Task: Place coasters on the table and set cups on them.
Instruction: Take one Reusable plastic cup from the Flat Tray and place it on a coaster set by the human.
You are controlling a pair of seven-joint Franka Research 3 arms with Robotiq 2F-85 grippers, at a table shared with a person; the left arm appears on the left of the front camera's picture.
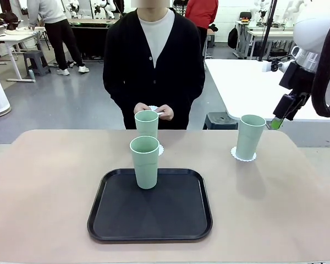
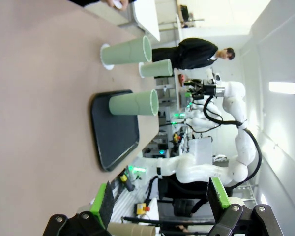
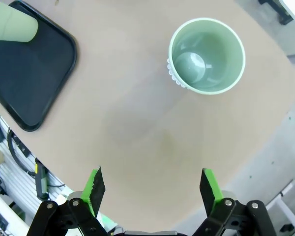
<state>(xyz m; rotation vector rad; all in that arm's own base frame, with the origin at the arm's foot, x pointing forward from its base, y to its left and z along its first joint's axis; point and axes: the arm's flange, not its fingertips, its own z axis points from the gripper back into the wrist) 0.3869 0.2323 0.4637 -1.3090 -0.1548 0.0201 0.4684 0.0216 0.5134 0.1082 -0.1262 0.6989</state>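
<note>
Three mint-green cups are in view. One cup stands on a white coaster at the table's right. From above, the right wrist view shows this cup and its coaster's edge. My right gripper hangs open and empty to the right of it, raised at the far right. A second cup stands on a coaster at the far middle. The third cup stands on the black tray. The person's hands hold another coaster. My left gripper is open and empty, away from the cups.
The person stands at the table's far edge, behind the far middle cup. A white table stands behind at the right. The tabletop is bare left of the tray and at the front right.
</note>
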